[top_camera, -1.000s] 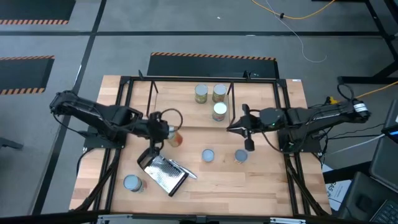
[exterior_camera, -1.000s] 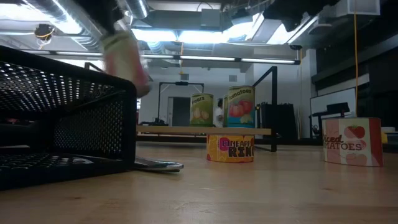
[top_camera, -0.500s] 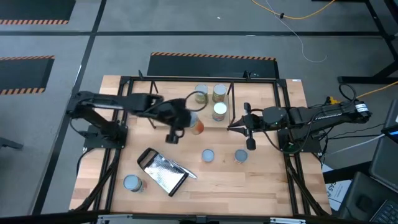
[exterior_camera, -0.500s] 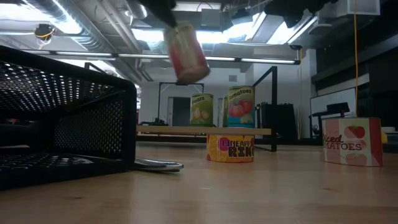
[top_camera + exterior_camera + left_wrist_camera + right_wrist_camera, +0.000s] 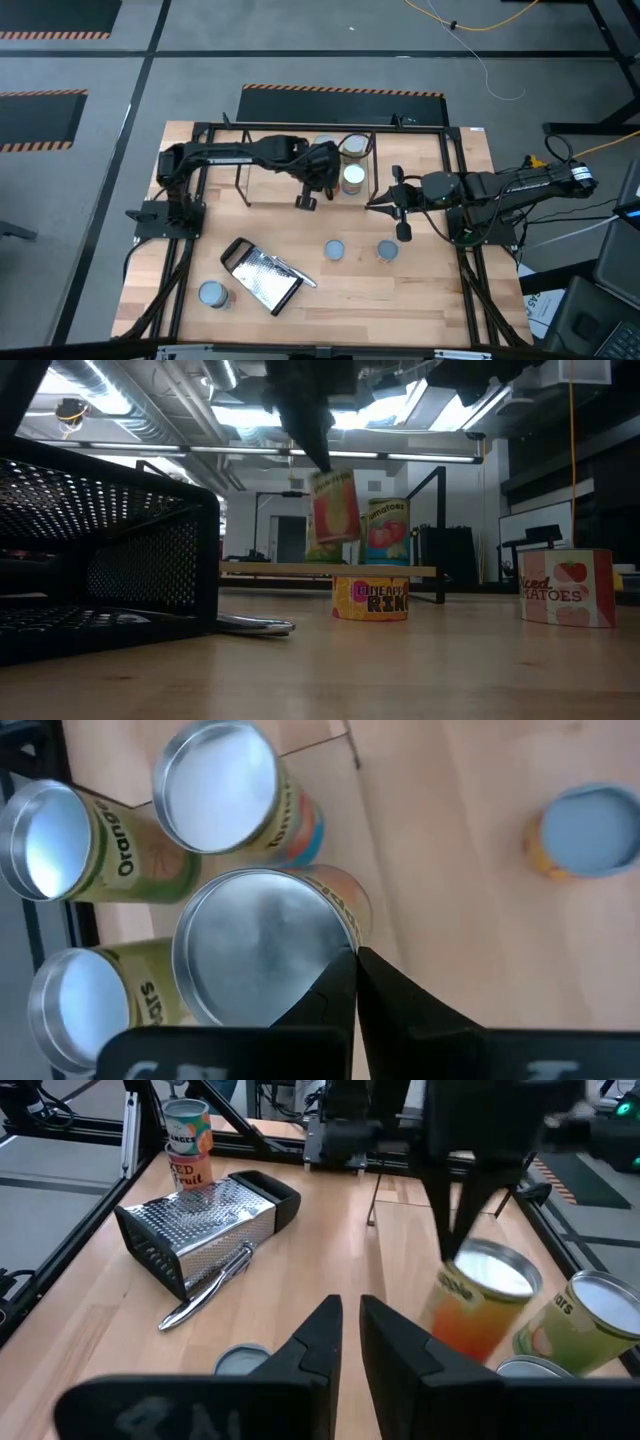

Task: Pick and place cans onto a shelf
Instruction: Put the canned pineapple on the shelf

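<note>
**Can held over the shelf, ready to go down**

The can (image 5: 335, 507) I carry has an orange-and-yellow label and a bare silver lid. It hangs slightly tilted, its long axis near upright, just above the shelf (image 5: 330, 570) at the bench's far edge. My left pincer (image 5: 322, 168) is clamped on it from above, so the can lies straight below my fingers. Three cans already stand on the shelf, crowded close around mine: two green-labelled ones and a tomato can (image 5: 222, 792). I judge that the coming move is a short drop into the gap beside them, and bumping a neighbour is the risk. My right pincer (image 5: 400, 205) waits over the right half of the bench, fingers almost together and holding nothing, with the grater (image 5: 262, 277) and loose cans nearer the front edge.
</note>
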`<state>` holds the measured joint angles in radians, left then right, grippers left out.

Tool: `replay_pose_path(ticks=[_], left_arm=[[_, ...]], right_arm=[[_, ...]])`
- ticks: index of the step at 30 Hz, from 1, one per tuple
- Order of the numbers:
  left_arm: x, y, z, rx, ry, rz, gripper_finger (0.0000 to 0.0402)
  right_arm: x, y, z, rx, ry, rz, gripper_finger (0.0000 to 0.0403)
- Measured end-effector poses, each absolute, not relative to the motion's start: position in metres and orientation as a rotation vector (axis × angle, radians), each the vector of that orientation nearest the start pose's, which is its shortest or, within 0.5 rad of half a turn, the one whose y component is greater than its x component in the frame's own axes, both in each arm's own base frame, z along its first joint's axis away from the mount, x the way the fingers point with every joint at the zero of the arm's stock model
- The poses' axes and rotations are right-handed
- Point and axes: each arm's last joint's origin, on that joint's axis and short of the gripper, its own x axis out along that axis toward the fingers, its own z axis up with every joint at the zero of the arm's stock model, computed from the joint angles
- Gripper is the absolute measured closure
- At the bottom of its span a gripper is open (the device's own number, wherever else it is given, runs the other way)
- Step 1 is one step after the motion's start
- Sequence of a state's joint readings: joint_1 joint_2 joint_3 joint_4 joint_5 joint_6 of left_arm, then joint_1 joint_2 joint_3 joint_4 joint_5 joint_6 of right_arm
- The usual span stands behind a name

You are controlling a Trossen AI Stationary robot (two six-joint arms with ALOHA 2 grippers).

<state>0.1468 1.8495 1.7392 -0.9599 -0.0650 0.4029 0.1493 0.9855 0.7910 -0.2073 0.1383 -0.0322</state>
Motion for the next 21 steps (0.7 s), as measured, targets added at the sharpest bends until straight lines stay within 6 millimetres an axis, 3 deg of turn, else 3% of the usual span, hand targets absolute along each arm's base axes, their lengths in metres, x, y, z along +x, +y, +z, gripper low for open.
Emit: replay_pose_path(ticks=[9, 21], left_arm=[[0.389, 0.076, 0.288, 0.312, 1.151, -0.018, 0.0401], [0.393, 0.075, 0.28, 0.31, 1.177, -0.029, 0.0401]], right_arm=[[0.213, 0.028, 0.297, -0.091, 0.406, 0.018, 0.0357], [0.213, 0.028, 0.296, -0.091, 0.406, 0.017, 0.0357]])
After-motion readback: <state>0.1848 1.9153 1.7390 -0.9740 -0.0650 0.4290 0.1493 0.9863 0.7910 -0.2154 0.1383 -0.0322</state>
